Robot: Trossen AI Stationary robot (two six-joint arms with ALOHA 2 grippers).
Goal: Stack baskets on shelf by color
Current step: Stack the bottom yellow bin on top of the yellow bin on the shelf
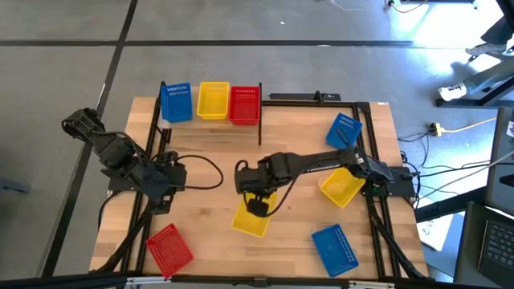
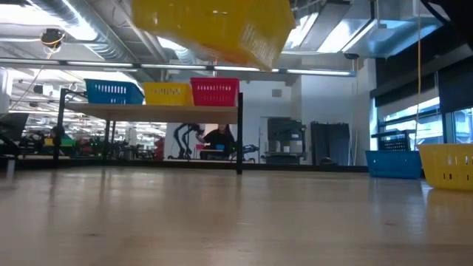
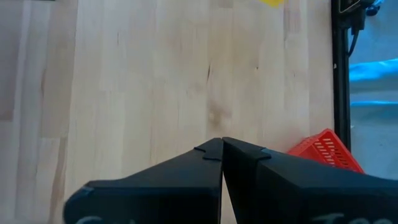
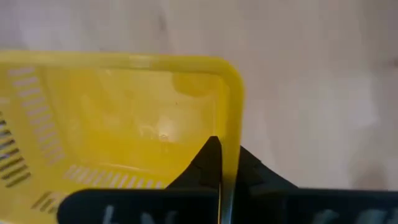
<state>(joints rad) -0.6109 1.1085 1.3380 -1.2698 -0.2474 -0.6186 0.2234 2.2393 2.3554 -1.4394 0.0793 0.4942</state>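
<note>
Clamped on one rim by the right claw (image 4: 219,163), the lifted yellow basket (image 4: 118,118) hangs tilted above the counter (image 1: 209,209); it could slip or snag the shelf (image 2: 148,108). Left claw (image 3: 222,155) waits shut, empty.

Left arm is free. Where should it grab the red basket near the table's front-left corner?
Take the red basket by one long rim wall, coming straight down from above. It lies open side up and skewed to the table edges, so turn the left tool to straddle that thin wall, one finger inside.

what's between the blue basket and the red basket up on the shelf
In the high view, a yellow basket sits between the blue basket and red basket on the shelf.
</note>
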